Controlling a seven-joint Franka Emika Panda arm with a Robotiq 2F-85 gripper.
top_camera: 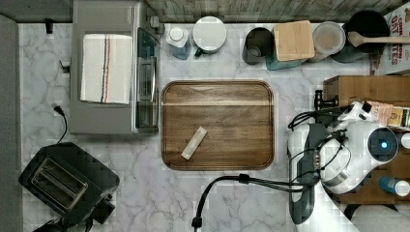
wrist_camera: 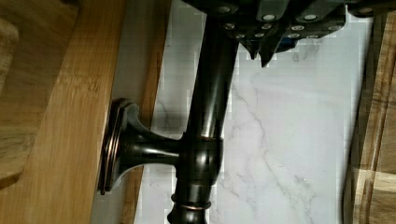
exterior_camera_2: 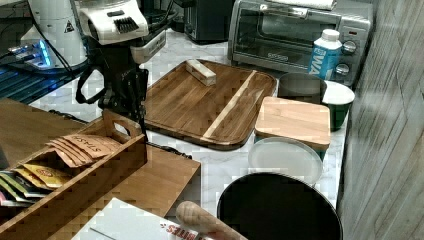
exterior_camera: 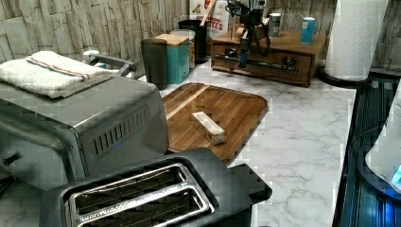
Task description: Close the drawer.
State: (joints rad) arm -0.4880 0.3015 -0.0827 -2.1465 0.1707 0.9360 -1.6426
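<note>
At the top centre of the wrist view we see the gripper point(wrist_camera: 261, 44) hanging right at the black bar handle point(wrist_camera: 208, 121), its dark fingertips point(wrist_camera: 273, 44) beside the upper stretch of the bar; whether the jaws are spread or pressed onto the bar we cannot tell. Left of the bar in that frame, a round mount point(wrist_camera: 123, 154) joins the handle to the wooden front of the drawer point(wrist_camera: 60, 140), and pale marble counter point(wrist_camera: 289, 140) shows behind. In the left view's upper middle we find the gripper point(exterior_camera: 243, 56) reaching down onto the handle point(exterior_camera: 257, 63), which runs across the drawer point(exterior_camera: 265, 68) front near the upper right of the frame; the front looks nearly flush with the wooden cabinet point(exterior_camera: 288, 42), though we cannot tell for sure. Two cans point(exterior_camera: 307, 29) stand on that cabinet top. In the top view the white arm point(top_camera: 358, 145) fills the right edge, and the wooden tray point(top_camera: 217, 124) lies at the centre with a small pale block point(top_camera: 194, 142) on it. We see a toaster oven point(top_camera: 113, 67) at the top view's upper left, a folded towel point(top_camera: 106, 67) on its roof, and a black toaster point(top_camera: 65, 181) at the lower left. In the right view's lower left, a wooden box point(exterior_camera_2: 75, 170) holds tea packets point(exterior_camera_2: 82, 145).
</note>
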